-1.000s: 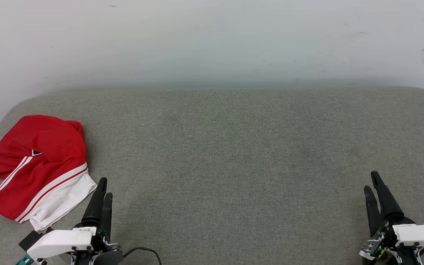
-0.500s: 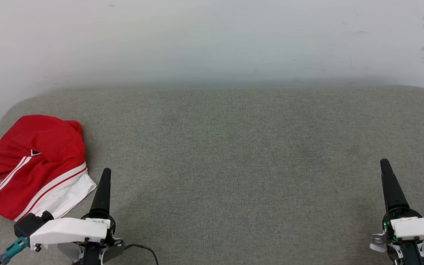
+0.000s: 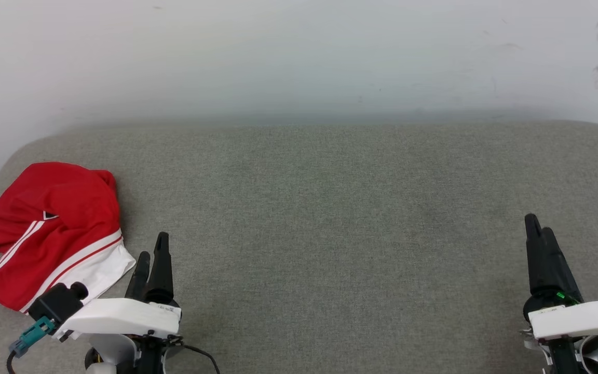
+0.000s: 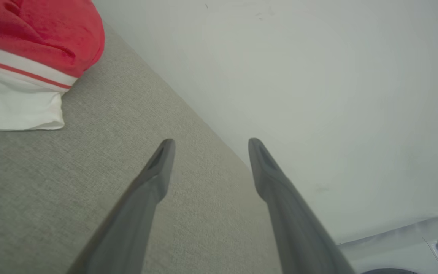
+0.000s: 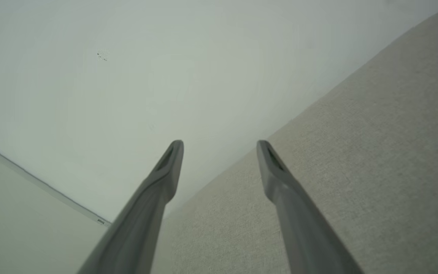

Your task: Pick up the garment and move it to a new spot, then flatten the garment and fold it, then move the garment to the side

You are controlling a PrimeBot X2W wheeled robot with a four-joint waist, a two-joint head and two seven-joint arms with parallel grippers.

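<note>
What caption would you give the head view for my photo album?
Bunched red-and-white garment lying at the left edge of a grey padded surface, both arms' jaws open and empty.

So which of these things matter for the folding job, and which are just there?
For the job: red shirt, grey table, left tool and right tool, both open and empty.
Just there: white wall, teal plug on the left arm.

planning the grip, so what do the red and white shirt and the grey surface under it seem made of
The crumpled red-and-white T-shirt looks like soft matte knit, probably: it bunches in rounded folds. The grey surface looks like matte woven upholstery, with visible weave grain.
</note>
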